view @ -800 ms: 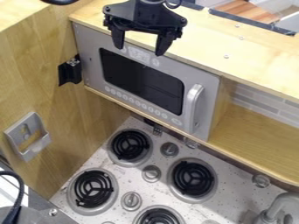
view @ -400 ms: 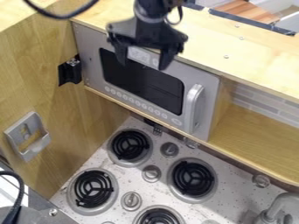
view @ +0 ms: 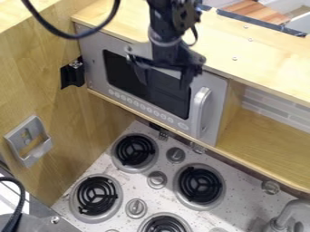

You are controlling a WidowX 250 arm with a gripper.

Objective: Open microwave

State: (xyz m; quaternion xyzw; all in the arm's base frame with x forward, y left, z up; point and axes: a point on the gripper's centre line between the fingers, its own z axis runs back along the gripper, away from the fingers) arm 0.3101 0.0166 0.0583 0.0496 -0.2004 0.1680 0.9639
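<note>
step: pre-grasp, prob. lining up | gripper (view: pixel 163 86) wide, empty, by microwave (view: pixel 169 102) front | next: over to handle (view: pixel 199 109), straddle, grip, pull

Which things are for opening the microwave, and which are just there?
For the job:
- microwave, door shut
- its silver handle
- gripper

Just there:
- black burners
- stove knobs
- faucet
- grey wall holder

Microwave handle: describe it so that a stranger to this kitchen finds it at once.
Start at the wooden top, with the silver microwave set under its front edge. Go right along its face, past the dark window, to the silver handle. It is a long, raised bar running up and down, unlike the small round buttons in the slanting row below the window.
</note>
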